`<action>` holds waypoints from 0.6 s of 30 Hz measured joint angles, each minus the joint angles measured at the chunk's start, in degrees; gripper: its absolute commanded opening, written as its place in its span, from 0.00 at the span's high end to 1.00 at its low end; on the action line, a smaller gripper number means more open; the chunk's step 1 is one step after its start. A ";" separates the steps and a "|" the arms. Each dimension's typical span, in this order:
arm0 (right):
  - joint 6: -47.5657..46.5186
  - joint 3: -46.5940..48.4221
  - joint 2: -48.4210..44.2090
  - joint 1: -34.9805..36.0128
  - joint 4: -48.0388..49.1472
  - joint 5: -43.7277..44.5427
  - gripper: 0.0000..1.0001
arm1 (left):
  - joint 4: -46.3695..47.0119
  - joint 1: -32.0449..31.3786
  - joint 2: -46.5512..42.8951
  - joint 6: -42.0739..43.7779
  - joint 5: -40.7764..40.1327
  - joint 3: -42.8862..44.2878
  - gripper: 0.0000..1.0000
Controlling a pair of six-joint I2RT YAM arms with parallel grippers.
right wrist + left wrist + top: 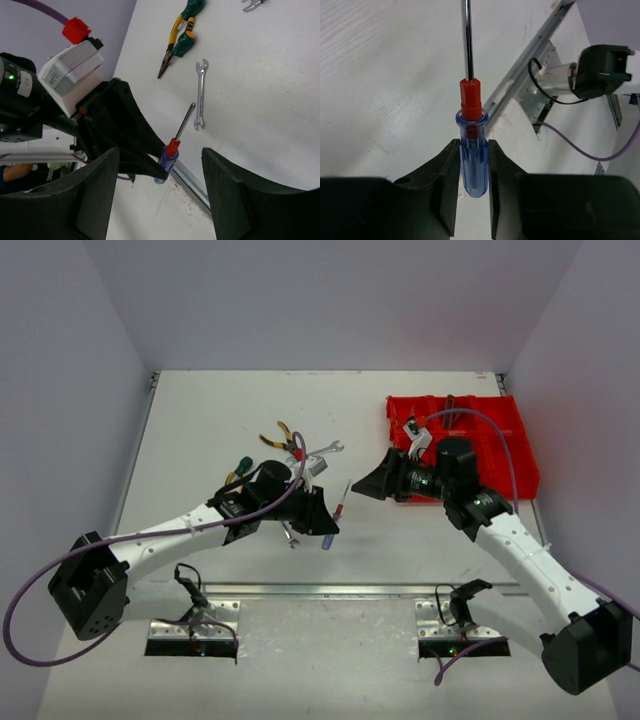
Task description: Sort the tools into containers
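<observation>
Pinching blue screwdriver [472,172], left gripper [472,146], perhaps lifted off table [200,420].

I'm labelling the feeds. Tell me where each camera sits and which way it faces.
Top: above and behind, looking down at the table; left arm and right arm show.
Left wrist: looks along its own shut jaws at the screwdriver they hold.
Right wrist: faces across the table, over its open jaws, at the left arm.
Shared: all three show the screwdriver.
</observation>
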 measured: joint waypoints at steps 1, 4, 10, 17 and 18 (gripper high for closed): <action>0.26 0.07 0.44 0.00 -0.03 -0.03 0.33 | 1.06 -0.58 0.05 0.01 1.04 -0.22 1.00; 0.72 0.07 1.31 0.07 -0.14 -0.09 0.33 | 5.46 -2.12 0.05 0.20 3.40 -0.22 1.00; 1.79 0.10 4.55 1.42 0.02 -0.73 0.70 | 10.84 -4.23 0.63 0.31 6.22 -0.22 0.99; 2.95 0.15 6.00 2.37 2.21 -3.64 1.00 | 10.62 -5.18 1.56 1.36 5.42 0.52 0.43; 2.93 0.15 5.94 2.34 2.32 -3.63 1.00 | 10.39 -5.18 1.56 1.49 4.88 0.88 0.23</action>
